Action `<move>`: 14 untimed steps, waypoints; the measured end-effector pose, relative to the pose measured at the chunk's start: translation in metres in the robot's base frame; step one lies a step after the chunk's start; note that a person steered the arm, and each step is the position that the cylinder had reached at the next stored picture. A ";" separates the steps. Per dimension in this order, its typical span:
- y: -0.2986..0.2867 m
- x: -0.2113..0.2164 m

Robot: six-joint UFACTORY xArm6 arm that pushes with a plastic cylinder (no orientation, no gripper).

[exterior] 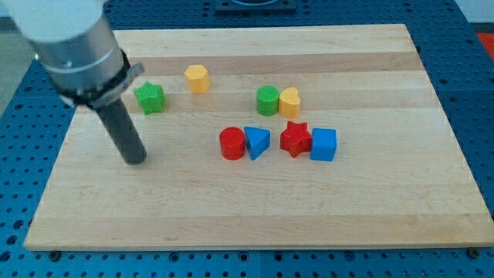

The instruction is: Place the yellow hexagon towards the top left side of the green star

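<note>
While tip (136, 159) sits at 6 o'clock of green star (150, 97), no pincer fitted; risk: clipping star en route to yellow hexagon (197, 78) at 2 o'clock.

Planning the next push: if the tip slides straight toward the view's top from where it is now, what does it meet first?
Most likely the green star, which sits just above my tip and slightly to the view's right, so it may only clip the star's left edge. The yellow hexagon lies further right, off that line.
</note>
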State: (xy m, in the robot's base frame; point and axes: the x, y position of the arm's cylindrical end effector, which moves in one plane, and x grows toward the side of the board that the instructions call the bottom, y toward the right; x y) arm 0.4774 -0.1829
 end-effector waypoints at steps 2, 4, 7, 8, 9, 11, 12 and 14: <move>0.036 -0.045; 0.115 -0.096; 0.053 -0.143; 0.042 -0.143; 0.045 -0.156; 0.038 -0.181; 0.034 -0.174; 0.001 -0.150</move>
State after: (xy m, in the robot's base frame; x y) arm 0.3271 -0.1822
